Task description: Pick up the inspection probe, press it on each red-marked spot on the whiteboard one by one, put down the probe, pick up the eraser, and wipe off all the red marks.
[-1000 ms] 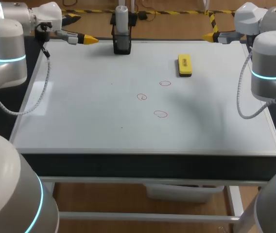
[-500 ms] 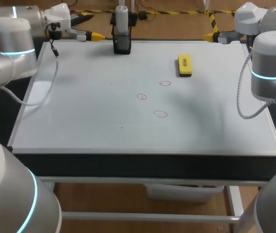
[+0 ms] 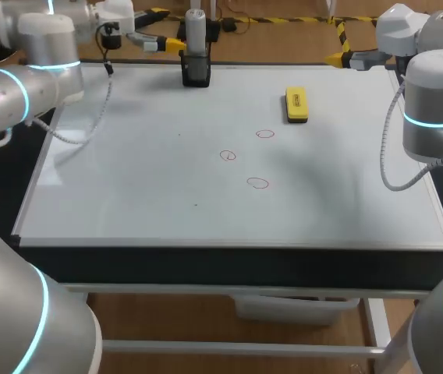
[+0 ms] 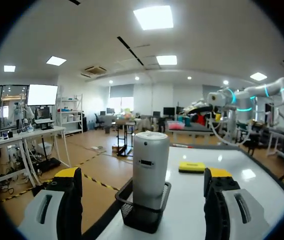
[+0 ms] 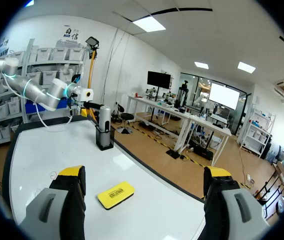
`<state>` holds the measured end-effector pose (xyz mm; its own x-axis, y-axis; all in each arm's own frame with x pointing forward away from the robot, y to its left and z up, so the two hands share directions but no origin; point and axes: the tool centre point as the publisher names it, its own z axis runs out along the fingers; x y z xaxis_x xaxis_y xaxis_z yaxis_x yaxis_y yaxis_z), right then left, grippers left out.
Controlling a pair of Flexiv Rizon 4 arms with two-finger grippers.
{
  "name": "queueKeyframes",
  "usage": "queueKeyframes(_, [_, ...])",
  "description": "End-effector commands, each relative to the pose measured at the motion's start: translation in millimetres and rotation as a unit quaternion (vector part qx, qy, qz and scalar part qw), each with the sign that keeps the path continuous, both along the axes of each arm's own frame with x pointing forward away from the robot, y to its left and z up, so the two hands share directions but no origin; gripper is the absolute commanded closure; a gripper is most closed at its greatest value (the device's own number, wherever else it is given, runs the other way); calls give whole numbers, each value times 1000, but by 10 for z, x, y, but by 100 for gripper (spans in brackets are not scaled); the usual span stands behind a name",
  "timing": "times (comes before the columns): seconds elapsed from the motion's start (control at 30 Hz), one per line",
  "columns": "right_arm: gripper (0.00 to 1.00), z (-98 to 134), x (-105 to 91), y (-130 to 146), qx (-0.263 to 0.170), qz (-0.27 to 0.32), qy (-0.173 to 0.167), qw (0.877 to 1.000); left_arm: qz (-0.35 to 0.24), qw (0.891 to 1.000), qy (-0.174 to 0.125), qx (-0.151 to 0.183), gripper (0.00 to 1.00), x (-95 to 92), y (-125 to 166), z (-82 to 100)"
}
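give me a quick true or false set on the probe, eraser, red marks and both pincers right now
The probe stands upright in its mesh holder. True.
The left pincer is shut on the probe. False: it is open, with the probe just ahead of it, untouched.
The eraser sits in the right pincer. False: it lies on the whiteboard; that pincer is open and empty.
Three red marks show on the whiteboard. True.

A robotics lab: my left arm (image 3: 30,74) and right arm (image 3: 434,101) flank a whiteboard (image 3: 151,195) test table.
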<state>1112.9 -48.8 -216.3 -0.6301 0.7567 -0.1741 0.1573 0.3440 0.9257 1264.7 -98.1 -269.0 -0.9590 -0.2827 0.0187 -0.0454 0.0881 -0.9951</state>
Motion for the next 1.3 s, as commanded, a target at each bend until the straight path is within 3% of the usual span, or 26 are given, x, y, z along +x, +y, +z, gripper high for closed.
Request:
queueKeyframes(0.03, [0, 1, 5, -4, 0, 1, 0, 1000, -158, 987, 13, -13, 0, 230, -109, -88])
queueKeyframes(0.4, [0, 1, 5, -4, 0, 1, 0, 1000, -207, 978, 12, -17, 0, 209, -373, -98])
queueKeyframes(1.3, [0, 1, 5, -4, 0, 1, 0, 1000, -223, 974, 16, -36, 0, 159, -612, -191])
